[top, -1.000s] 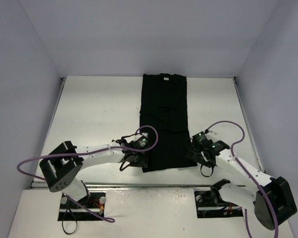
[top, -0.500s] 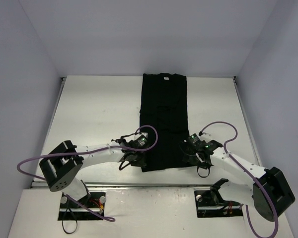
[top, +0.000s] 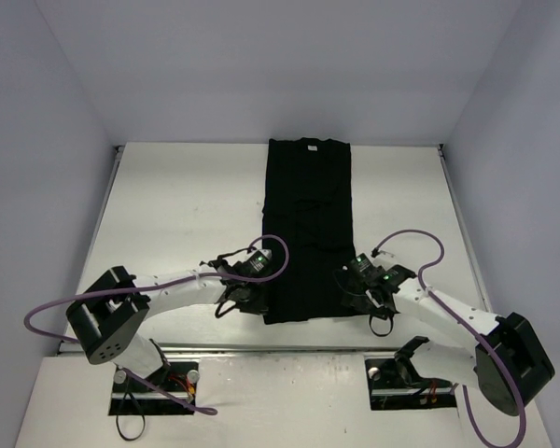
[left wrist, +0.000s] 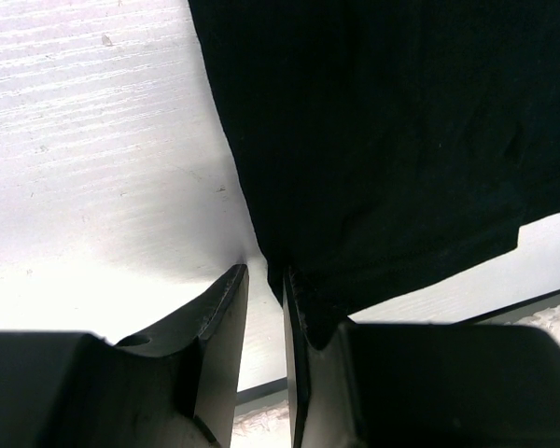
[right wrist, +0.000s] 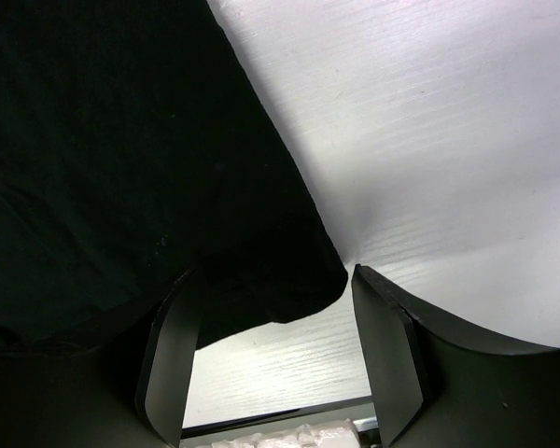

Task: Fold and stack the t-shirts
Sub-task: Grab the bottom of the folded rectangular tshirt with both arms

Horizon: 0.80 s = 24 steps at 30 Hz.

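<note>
White table [top: 177, 215], right gripper [right wrist: 275, 275] shifted onto t-shirt [top: 308, 215]

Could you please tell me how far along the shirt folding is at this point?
Done: the t-shirt lies folded lengthwise into a narrow strip. In hand: the left claw is nearly shut at its near left corner, while the right claw stands open around the near right corner. Left: folding the strip crosswise and stacking; no stack is visible.
</note>
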{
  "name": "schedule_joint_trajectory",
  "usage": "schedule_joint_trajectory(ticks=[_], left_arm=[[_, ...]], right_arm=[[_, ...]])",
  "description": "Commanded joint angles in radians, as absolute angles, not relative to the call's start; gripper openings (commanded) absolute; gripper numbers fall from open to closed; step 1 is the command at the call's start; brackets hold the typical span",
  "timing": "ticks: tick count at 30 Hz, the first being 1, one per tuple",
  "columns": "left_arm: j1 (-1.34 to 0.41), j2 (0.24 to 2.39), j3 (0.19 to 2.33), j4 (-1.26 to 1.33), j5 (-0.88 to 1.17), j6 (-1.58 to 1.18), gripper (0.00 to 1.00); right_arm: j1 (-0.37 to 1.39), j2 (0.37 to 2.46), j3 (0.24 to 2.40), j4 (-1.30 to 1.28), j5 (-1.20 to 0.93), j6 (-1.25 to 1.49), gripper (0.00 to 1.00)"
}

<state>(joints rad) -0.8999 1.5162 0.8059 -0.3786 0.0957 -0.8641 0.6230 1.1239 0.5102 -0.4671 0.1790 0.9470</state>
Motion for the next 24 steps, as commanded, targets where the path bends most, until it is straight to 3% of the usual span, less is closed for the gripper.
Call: schedule_joint_trajectory(ticks=[1,9,17,24], left_arm=[[-0.884,1.536,0.762,-0.484,0.053,-0.811,0.19],[-0.886,1.494,0.781,-0.484,0.079,-0.834,0.20],[-0.893,1.483,0.781,-0.483,0.098,-0.869,0.32],[-0.893,1.469,0.790,-0.482,0.109,-0.886,0.39]], right_arm=[[0.635,1.093,0.531,-0.487,0.215,0.970,0.61],[0.632,1.084,0.559,-0.543,0.274,0.979,0.61],[0.629,1.153,0.567,-0.540,0.277,0.997,0.65],[0.632,1.154,0.536,-0.504,0.232,1.008,0.58]])
